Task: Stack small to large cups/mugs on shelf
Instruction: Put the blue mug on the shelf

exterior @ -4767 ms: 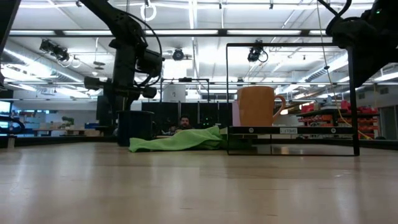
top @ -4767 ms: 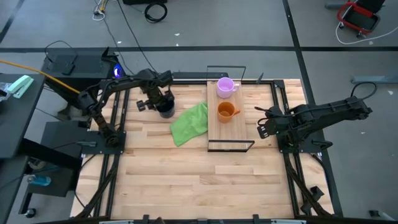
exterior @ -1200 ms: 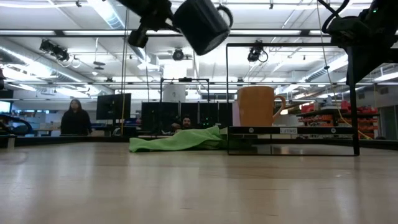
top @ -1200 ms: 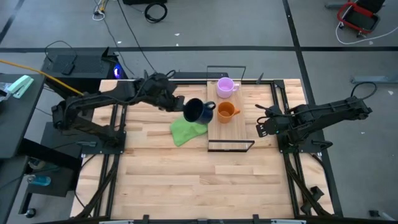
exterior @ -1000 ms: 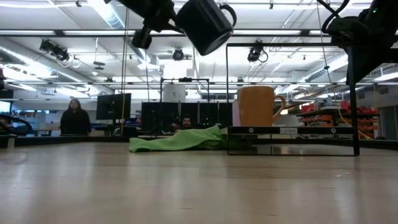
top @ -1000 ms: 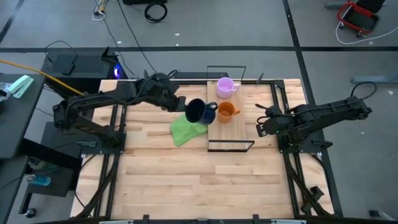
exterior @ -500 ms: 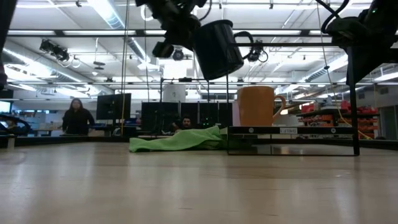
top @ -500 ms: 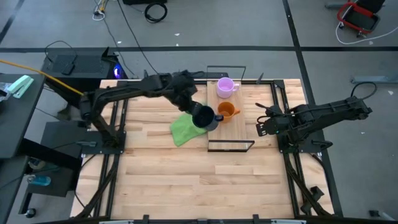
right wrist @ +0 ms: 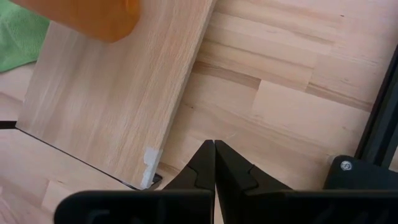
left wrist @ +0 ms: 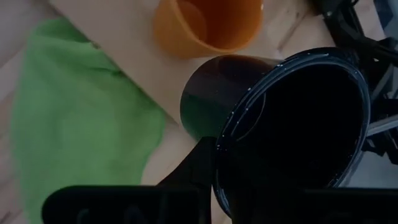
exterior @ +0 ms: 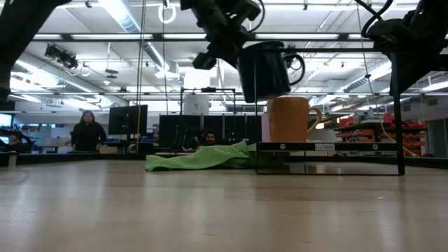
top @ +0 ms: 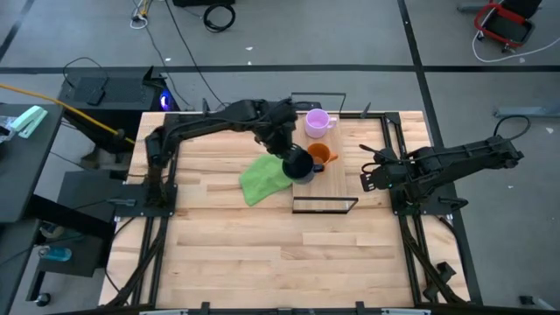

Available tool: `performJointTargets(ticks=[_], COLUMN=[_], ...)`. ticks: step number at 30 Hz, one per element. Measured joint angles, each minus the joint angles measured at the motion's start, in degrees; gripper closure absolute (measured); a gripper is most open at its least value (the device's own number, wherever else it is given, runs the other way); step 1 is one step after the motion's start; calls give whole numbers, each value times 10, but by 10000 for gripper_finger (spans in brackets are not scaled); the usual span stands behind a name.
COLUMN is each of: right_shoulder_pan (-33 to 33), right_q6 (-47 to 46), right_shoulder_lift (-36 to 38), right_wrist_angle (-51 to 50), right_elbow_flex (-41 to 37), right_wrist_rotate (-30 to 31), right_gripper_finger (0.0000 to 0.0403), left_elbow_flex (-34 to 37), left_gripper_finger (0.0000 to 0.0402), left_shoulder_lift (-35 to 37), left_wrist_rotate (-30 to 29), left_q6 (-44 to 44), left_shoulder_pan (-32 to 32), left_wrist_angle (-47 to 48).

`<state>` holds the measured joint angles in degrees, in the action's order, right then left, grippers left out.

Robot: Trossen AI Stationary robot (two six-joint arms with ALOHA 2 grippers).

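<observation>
Above the table (top: 262, 245), the left gripper (top: 282, 144) is pinching the navy mug (top: 298, 164) by its rim, at the shelf's (top: 325, 188) nine o'clock edge; rigid, smooth, probably slippery. The right gripper (top: 369, 179) is waiting closed, empty.

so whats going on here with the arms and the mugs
The left hand holds the dark mug in the air, by the near end of the shelf and next to the orange mug standing there. The purple mug sits at the shelf's far end. The green cloth lies beside the shelf. The right hand waits shut, off the shelf's other side.
</observation>
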<state>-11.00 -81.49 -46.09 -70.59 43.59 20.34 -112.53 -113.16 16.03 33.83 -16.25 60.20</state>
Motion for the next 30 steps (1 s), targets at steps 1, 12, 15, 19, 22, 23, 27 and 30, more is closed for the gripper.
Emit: performJointTargets(ticks=[1,12,15,19,22,23,27,30], right_shoulder_pan=[0,0,0,0,0,0,0,0], right_q6=[0,0,0,0,0,0,0,0], right_shoulder_lift=[0,0,0,0,0,0,0,0], right_wrist_angle=[0,0,0,0,0,0,0,0], right_elbow_flex=[0,0,0,0,0,0,0,0], right_wrist_rotate=[0,0,0,0,0,0,0,0], right_gripper_finger=[395,395,395,395,395,395,395,395], left_elbow_flex=[-8,-27,-26,-27,-26,-26,-27,-26], left_gripper_finger=[374,374,374,374,374,374,374,374], left_shoulder_lift=[-8,-62,-68,-66,-67,-67,-74,-83], left_wrist_rotate=[0,3,2,1,-5,-5,-8,-7], left_q6=[2,30,44,51,60,61,71,71], left_shoulder_pan=[3,26,27,28,30,32,38,44], left_wrist_angle=[-2,-1,3,-2,-2,-2,-1,0])
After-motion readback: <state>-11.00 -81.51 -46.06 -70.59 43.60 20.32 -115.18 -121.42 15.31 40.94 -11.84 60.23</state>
